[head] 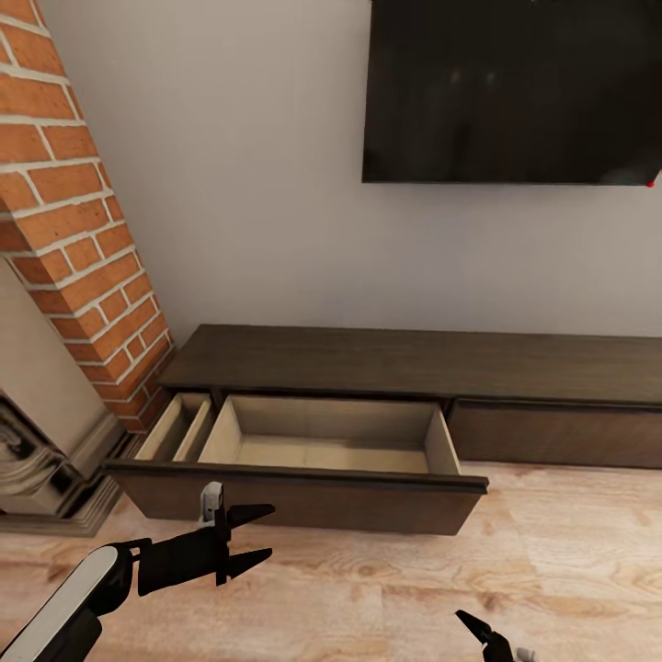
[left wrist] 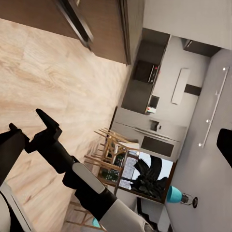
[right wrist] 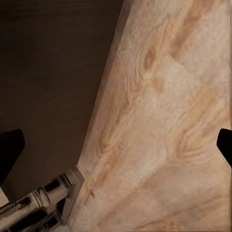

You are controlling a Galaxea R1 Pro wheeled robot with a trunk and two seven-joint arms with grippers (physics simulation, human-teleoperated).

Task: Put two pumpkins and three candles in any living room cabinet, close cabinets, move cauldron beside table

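Note:
The long dark-brown cabinet [head: 414, 363] stands against the wall. One wide drawer [head: 303, 501] is pulled out, and its pale beige inside holds nothing. A narrow compartment [head: 179, 428] shows beside it on the left. The drawer front [head: 552, 437] to the right is flush. My left gripper [head: 272, 529] hangs open and empty just in front of the pulled-out drawer front. My right gripper [head: 487, 639] is low over the floor near the view's lower edge, and its fingers [right wrist: 224, 145] stand wide apart over bare planks. The pumpkins, candles, cauldron and table are out of view.
A red-brick fireplace [head: 83, 257] with a stone base stands left of the cabinet. A dark TV screen [head: 515, 92] hangs on the wall above. Light wood floor [head: 552, 570] stretches to the right. The left wrist view looks past my right arm [left wrist: 92, 193] to wooden chairs [left wrist: 113, 150].

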